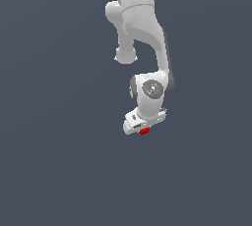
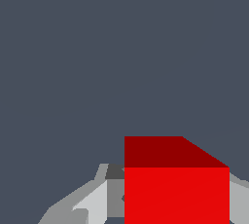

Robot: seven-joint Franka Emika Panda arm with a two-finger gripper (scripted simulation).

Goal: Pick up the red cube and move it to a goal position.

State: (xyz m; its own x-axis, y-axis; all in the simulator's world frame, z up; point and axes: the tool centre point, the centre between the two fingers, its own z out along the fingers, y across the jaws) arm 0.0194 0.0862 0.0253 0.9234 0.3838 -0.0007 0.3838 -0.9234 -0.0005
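Observation:
The red cube [image 1: 144,131] is a tiny bright red block that shows just under the white gripper [image 1: 143,129] at the end of the arm, near the middle of the exterior view. In the wrist view the red cube [image 2: 176,189] fills the space between the grey fingers [image 2: 92,201], which press against its sides. The gripper is shut on the cube. The fingertips are mostly hidden behind the cube and the hand.
The white arm [image 1: 142,28] comes down from the top of the exterior view. All around is a plain dark grey-blue ground [image 1: 49,146] with no other object in view.

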